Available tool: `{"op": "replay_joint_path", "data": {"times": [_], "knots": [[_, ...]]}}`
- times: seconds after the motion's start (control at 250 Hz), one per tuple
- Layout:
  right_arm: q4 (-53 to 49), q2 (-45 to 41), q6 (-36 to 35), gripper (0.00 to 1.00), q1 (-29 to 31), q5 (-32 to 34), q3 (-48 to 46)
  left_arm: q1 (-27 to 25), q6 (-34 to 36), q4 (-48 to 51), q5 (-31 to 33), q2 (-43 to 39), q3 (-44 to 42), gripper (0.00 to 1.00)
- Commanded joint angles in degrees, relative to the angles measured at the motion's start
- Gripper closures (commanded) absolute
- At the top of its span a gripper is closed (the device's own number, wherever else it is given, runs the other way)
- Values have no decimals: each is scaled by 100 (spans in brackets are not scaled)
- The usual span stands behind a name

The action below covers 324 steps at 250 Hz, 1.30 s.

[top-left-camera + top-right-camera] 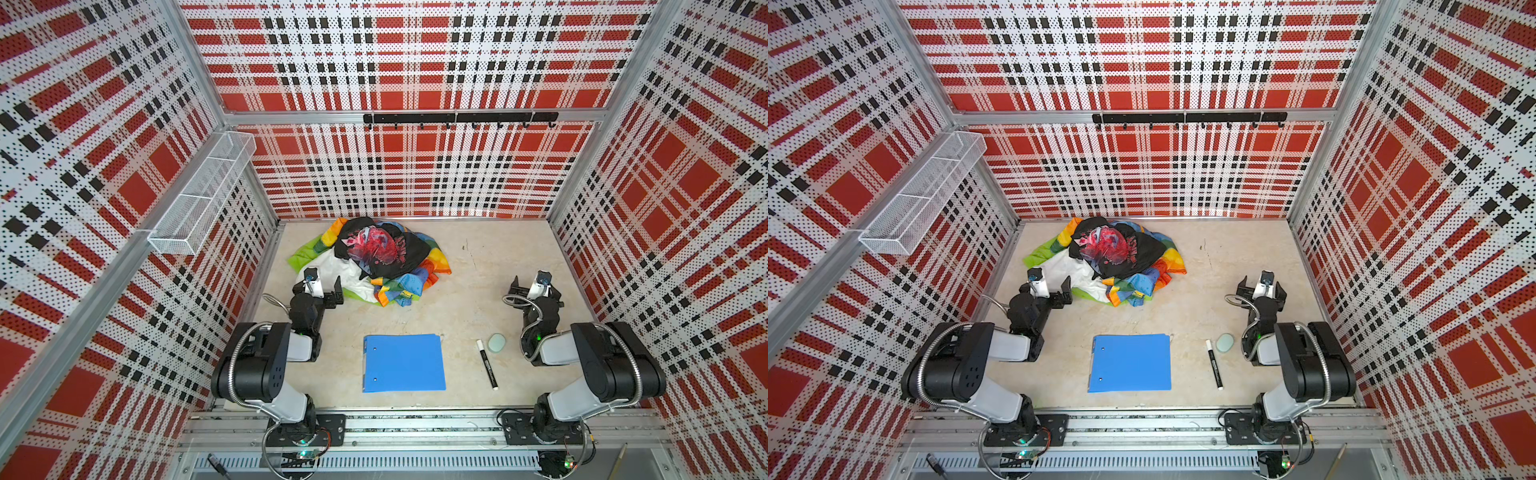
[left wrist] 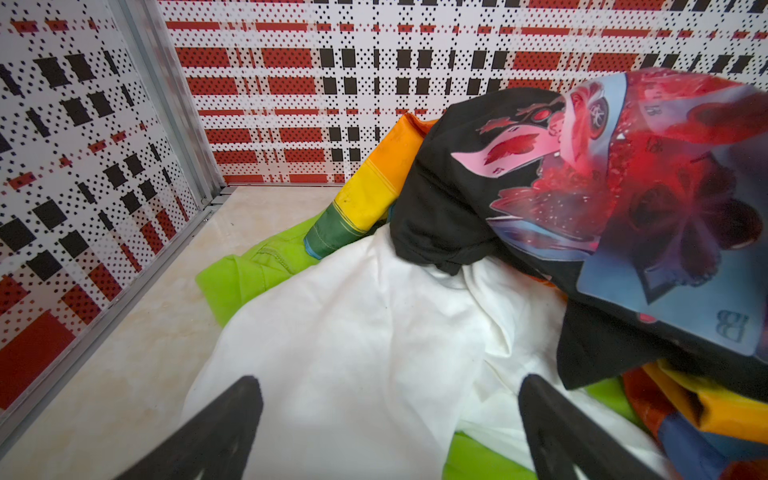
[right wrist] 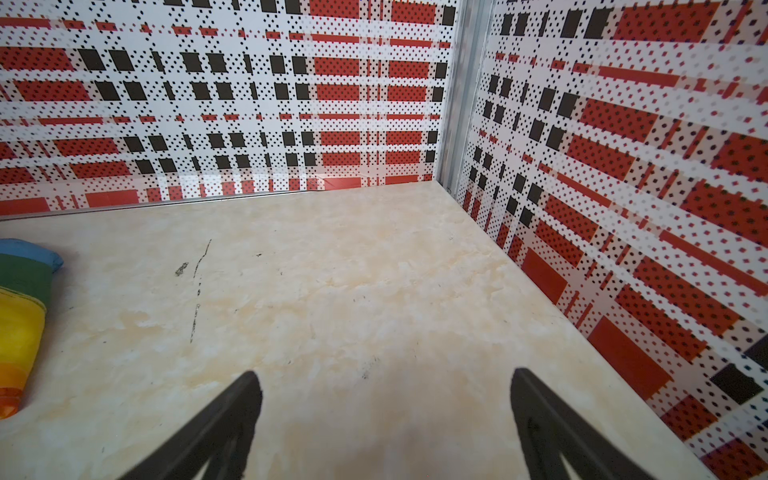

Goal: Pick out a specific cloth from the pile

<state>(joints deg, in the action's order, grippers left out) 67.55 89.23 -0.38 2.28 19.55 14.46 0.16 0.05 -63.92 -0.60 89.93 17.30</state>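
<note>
**Left gripper open over the white cloth at the pile's edge**

In both top views the pile [image 1: 376, 259] sits at the back of the table [image 1: 465, 266], left of centre. A black garment with red print [image 1: 380, 245] lies on top, a rainbow patchwork cloth [image 1: 415, 282] spreads beneath it, and a lime green cloth [image 1: 301, 257] pokes out at the left. The white cloth [image 1: 336, 268] lies on the pile's near-left side, partly under the black garment. The left gripper [image 1: 319, 282] hangs over the white cloth's near edge, jaws spread wide and holding nothing. The right gripper [image 1: 537, 286] is well apart on the right, equally wide and empty. A blue folder [image 1: 404, 363], a marker [image 1: 486, 363] and a pale green oval object [image 1: 496, 342] lie towards the front.

In the left wrist view the wrinkled white cloth [image 2: 353, 332] fills the space between the dark fingers [image 2: 237, 407]. Whether they touch it is unclear.

In the right wrist view the spread fingers [image 3: 241, 399] frame bare table, with only the rainbow cloth's edge [image 3: 20, 316] in sight.
</note>
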Motion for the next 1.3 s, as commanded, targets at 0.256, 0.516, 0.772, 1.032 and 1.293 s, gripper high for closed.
{"op": "replay_joint_path", "data": {"times": [0.256,0.516,0.772,1.032,1.293], "knots": [[1378,31,91,0,26,118,-519,135,-41,-452,-270,-26,-148,1],[1246,-729,40,0,36,88,-794,-9,-88,192,127,-1084,-357,1],[-1548,-2746,476,0,102,-249,-110,-210,-757,2741,535,-2732,259,1],[-4957,-3769,2398,0,132,-1023,1859,-697,-1711,4446,835,-3478,1028,1],[-5908,-3419,3378,0,412,-2019,2888,149,-2801,6053,-111,-2926,1722,1]]}}
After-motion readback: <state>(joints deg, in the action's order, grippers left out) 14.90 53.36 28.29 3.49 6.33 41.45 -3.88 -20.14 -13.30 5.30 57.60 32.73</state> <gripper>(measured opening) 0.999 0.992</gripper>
